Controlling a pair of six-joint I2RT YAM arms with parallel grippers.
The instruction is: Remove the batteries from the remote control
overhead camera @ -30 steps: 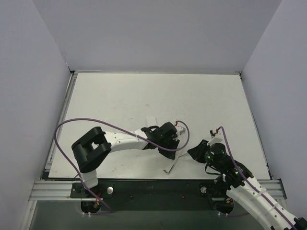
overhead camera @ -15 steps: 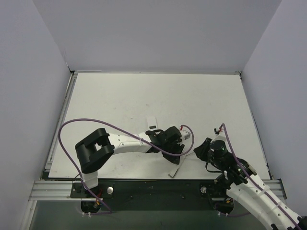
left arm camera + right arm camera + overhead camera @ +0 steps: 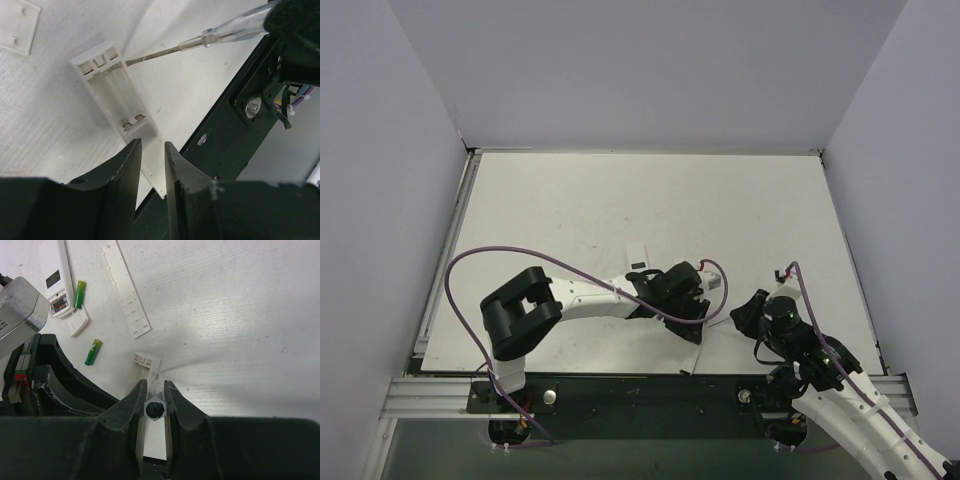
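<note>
A white remote (image 3: 112, 95) lies on its front at the table's near edge, its end overhanging the rail. Its battery bay is open, and only springs show in it. My left gripper (image 3: 153, 146) hovers over the remote's near end with a narrow gap between its jaws; I cannot tell whether it touches. My right gripper (image 3: 155, 389) is shut on a clear-handled screwdriver (image 3: 220, 34), whose tip rests at the bay's far end. Two green batteries (image 3: 79, 294) (image 3: 92, 352) lie loose on the table. The dark battery is out of view.
A second remote (image 3: 54, 275) lies at the far left of the right wrist view. Beside it lie a long white cover strip (image 3: 126, 290) and a small cover piece (image 3: 17, 25). The black rail (image 3: 225, 130) runs just past the table edge.
Both grippers have shifted right, the left one also toward the near edge. The remote has moved the same way, and its end now overhangs the rail.
</note>
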